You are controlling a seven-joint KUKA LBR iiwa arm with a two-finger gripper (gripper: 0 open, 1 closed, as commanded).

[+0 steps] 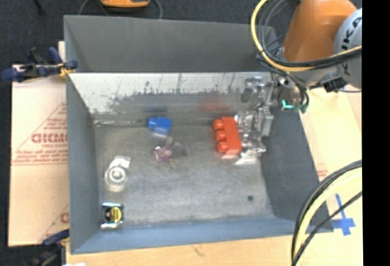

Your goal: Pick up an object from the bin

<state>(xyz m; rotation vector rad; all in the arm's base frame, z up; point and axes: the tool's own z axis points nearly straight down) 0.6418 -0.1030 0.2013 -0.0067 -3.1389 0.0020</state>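
Five loose things lie in the grey bin (pixel 183 45) in the camera view from above, one of each kind: one orange-red studded block (pixel 226 136), one blue cap-like piece (pixel 159 126), one small purple thing (pixel 163 154), one clear cup-like piece (pixel 117 175) and one yellow-and-black tape measure (pixel 112 213). They sit apart on the floor, none heaped, so I judge each can be taken without disturbing another. My gripper (pixel 251 144) hangs low at the floor's right end, just beside the block's right side, perhaps touching it. That block is nearest and, I judge, the likely pick. Whether my gripper is released or clenched I cannot tell, nor that it holds anything.
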